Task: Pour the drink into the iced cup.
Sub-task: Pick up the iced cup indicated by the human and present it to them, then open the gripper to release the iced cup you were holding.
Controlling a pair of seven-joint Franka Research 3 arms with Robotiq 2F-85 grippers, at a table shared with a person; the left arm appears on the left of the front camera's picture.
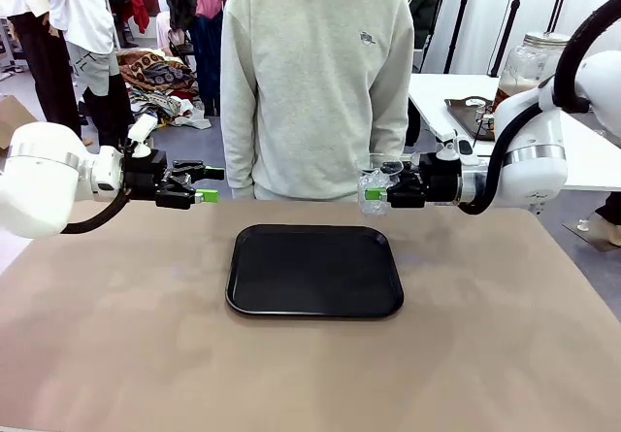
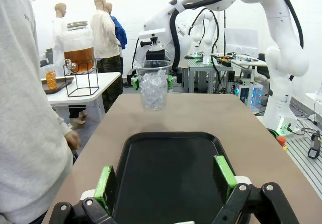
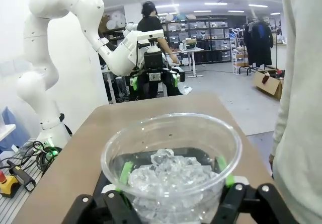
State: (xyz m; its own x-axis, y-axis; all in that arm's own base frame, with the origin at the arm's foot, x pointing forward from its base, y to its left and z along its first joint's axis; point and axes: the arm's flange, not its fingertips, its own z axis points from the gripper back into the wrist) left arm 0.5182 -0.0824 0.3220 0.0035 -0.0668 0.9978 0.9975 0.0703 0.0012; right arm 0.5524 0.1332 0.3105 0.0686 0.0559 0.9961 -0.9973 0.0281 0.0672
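The iced cup is a clear plastic cup of white ice cubes, held in the air above the table's far edge. My right gripper is shut on it, green pads on either side of its wall. In the left wrist view the cup hangs beyond the black tray. My left gripper stands open and holds nothing, level with the cup at the far left, its fingers wide apart. The amber drink sits in a small clear cup on a side table.
A black tray lies in the middle of the brown table. A person in a grey sweatshirt stands at the far edge between the two grippers. On the side table, a glass dispenser holds amber liquid.
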